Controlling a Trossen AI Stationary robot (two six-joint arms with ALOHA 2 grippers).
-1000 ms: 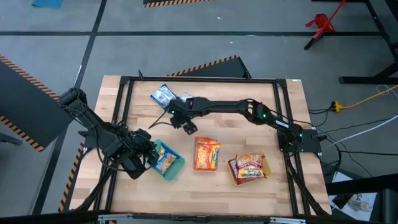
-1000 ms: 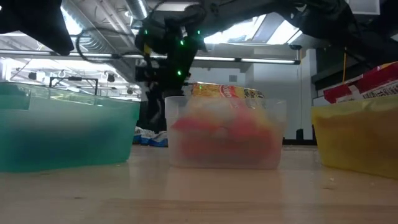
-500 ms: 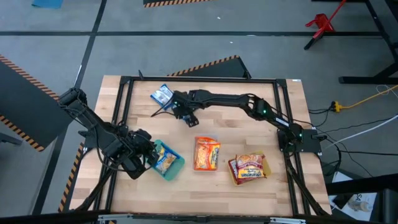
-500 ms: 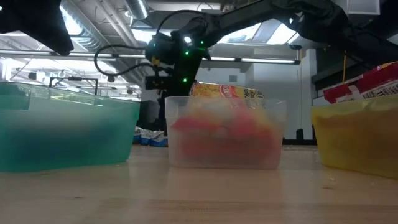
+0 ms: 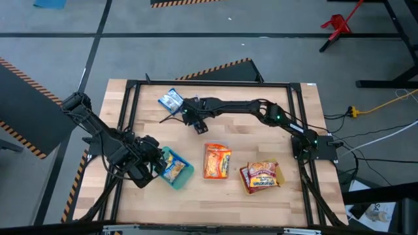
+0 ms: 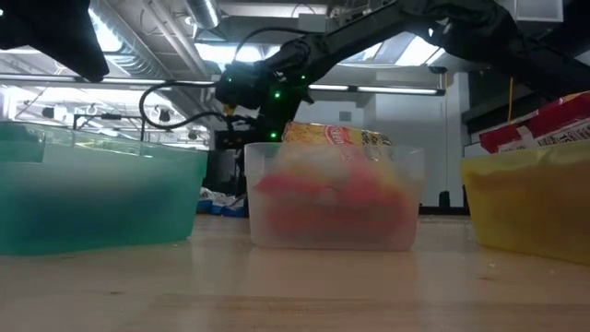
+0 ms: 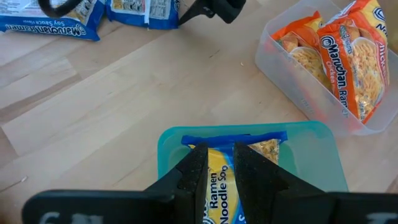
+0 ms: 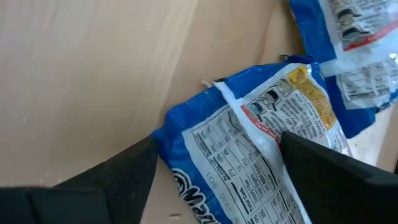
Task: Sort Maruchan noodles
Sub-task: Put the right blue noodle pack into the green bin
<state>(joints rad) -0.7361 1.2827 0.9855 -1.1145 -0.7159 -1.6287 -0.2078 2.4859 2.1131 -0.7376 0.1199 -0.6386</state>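
Two blue-white Maruchan packets lie flat near the table's far left: one [image 5: 171,99] is in plain sight, the other [image 8: 261,137] lies printed back up under my right gripper. My right gripper [image 5: 191,117] [image 8: 217,180] is open, with a finger on either side of that packet and not touching it. My left gripper [image 5: 155,166] [image 7: 219,168] hovers over the teal tray [image 5: 184,175], its fingers a narrow gap apart. A blue-yellow packet [image 7: 217,186] lies flat in that tray below them.
A clear tray [image 5: 217,161] holds orange packets [image 7: 345,56], and a yellow tray [image 5: 278,173] holds red ones [image 5: 260,177]. Together with the teal tray they form a row along the near side. A black frame [image 5: 209,83] rims the table. Bare wood lies between the trays and the blue packets.
My right gripper has moved slightly down and sideways over the blue packets, and now straddles one. The left arm and the trays have stayed still.
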